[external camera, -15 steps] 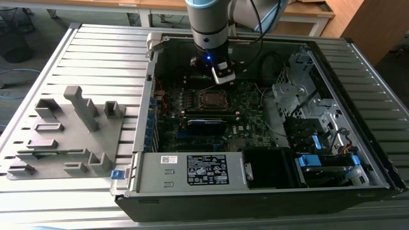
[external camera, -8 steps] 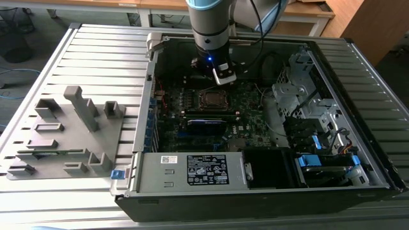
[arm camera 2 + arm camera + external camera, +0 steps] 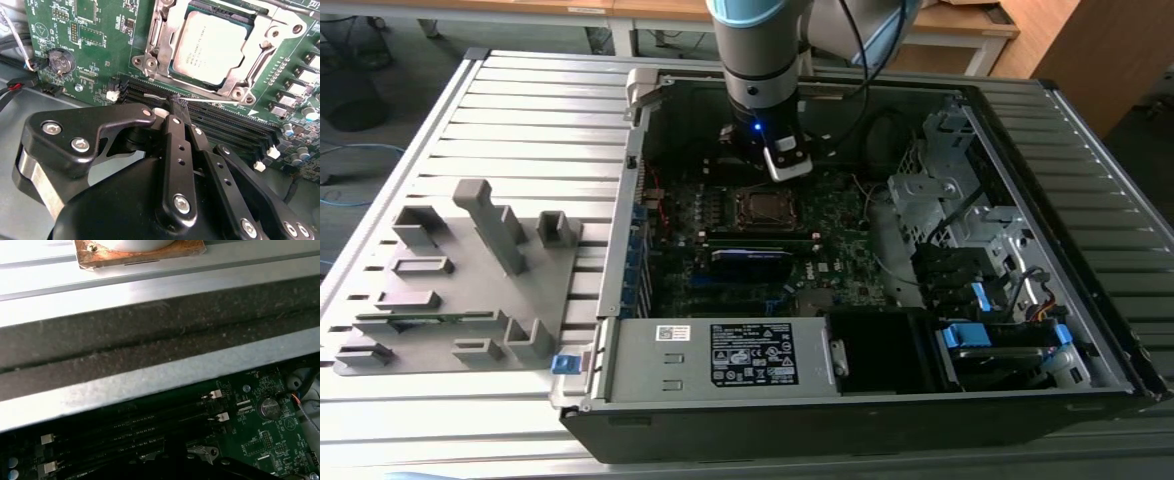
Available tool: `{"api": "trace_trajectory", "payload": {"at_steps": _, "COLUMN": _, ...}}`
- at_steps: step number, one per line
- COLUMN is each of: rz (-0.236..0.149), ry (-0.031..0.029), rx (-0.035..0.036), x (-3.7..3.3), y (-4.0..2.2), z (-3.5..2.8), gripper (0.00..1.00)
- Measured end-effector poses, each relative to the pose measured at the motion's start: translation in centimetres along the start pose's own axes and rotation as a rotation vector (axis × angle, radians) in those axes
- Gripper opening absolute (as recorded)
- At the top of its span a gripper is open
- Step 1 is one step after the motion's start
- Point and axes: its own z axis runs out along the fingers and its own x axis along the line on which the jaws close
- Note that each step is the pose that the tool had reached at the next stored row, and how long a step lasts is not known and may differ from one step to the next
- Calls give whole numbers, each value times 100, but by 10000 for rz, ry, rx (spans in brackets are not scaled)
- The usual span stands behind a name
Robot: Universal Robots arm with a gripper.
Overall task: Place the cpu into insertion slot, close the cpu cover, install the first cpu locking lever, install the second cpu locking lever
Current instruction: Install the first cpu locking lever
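Note:
The cpu [image 3: 215,42], a square chip with a silver-grey top, lies flat in the insertion slot [image 3: 765,207] on the green board. The cpu cover [image 3: 150,35], a silver frame with a square window, lies down around the chip's edges. A thin silver locking lever [image 3: 220,100] runs along the socket's side by the memory slots. My gripper [image 3: 180,101] hangs low over the board just behind the socket [image 3: 781,165]. Its black fingers [image 3: 176,140] are shut, with the tips touching this lever. They do not pinch the rod.
The open computer case [image 3: 1067,130] walls in the board on all sides. Long black memory slots [image 3: 240,127] and a coin battery [image 3: 60,61] lie beside the socket. A drive cage [image 3: 961,200], a power supply [image 3: 720,355] and a grey fixture [image 3: 454,280] are nearby.

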Motion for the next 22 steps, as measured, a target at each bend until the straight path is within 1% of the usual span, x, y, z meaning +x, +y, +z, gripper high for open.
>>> {"api": "trace_trajectory", "payload": {"at_steps": 5, "rz": 78, "ry": -22, "rx": 16, "x": -4, "y": 1, "z": 18, "gripper": 11}}
{"api": "trace_trajectory", "payload": {"at_steps": 10, "rz": 338, "ry": -95, "rx": 54, "x": -8, "y": 4, "z": 32, "gripper": 11}}
{"api": "trace_trajectory", "payload": {"at_steps": 12, "rz": 399, "ry": -111, "rx": 63, "x": -4, "y": 13, "z": 36, "gripper": 11}}
{"api": "trace_trajectory", "payload": {"at_steps": 17, "rz": 435, "ry": -121, "rx": 69, "x": 5, "y": 41, "z": 47, "gripper": 11}}
{"api": "trace_trajectory", "payload": {"at_steps": 22, "rz": 437, "ry": -121, "rx": 68, "x": 6, "y": 44, "z": 49, "gripper": 11}}
